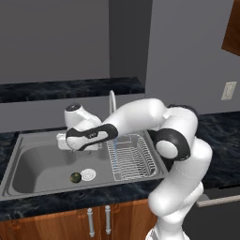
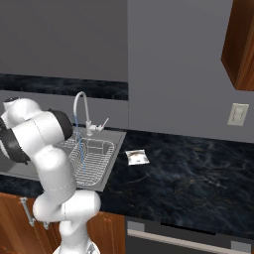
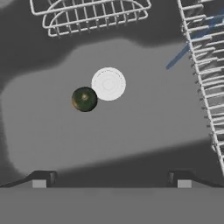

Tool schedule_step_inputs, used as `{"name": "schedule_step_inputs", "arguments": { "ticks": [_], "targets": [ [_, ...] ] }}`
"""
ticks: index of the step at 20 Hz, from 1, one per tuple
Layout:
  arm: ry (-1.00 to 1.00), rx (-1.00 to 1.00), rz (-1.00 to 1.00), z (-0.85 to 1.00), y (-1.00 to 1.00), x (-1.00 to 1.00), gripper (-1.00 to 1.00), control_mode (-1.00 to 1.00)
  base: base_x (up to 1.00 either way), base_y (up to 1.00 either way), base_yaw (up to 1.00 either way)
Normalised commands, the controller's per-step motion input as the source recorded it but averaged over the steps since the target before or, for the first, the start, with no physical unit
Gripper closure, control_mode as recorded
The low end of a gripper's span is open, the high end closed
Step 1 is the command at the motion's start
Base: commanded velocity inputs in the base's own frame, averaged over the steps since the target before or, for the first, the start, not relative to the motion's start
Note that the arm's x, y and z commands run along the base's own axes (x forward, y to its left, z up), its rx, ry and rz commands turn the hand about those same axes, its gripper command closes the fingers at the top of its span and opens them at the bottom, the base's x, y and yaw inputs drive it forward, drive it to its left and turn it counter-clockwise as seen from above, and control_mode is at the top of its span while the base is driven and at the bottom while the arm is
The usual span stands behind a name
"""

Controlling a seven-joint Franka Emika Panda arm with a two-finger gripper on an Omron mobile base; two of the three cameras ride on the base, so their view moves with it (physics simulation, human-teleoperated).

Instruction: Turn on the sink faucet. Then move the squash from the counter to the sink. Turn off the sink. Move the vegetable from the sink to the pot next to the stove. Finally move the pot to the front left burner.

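Squash (image 3: 84,99) rests in the sink (image 1: 28,157), touching the drain (image 3: 108,83) at its 8 o'clock. Tool (image 3: 111,181) hovers above, jaws apart, empty. Faucet (image 2: 79,106) running; risk: round squash rolls when pinched.

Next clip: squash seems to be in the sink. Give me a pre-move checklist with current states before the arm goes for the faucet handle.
1. Squash in the sink, beside the drain: ok.
2. Pincer open and holding nothing: ok.
3. Pincer clear above the squash, not touching: ok.
4. Water off: not ok, a thin blue stream falls from the faucet onto the wire rack.
5. Lever handle free of obstruction: ok.
6. Exact handle position for shut-off: cannot tell.
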Motion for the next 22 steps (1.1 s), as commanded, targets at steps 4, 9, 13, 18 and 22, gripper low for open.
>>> {"name": "schedule_step_inputs", "arguments": {
  "ticks": [4,9,13,18,22],
  "targets": [
    [-0.10,0.08,0.00,0.73,-0.41,-0.44,-1.00,-1.00,0.00,0.00,0.00],
    [-0.09,0.08,0.00,0.67,-0.43,-0.41,-1.00,-1.00,0.00,0.00,0.00],
    [-0.10,0.07,0.00,0.47,-0.52,-0.35,-1.00,-1.00,0.00,0.00,0.00],
    [-0.09,0.04,0.02,0.19,-0.60,-0.31,-1.00,-1.00,0.00,0.00,0.00],
    [-0.05,0.03,0.06,0.00,-0.64,-0.29,-1.00,-1.00,0.00,0.00,0.00]
  ]
}}
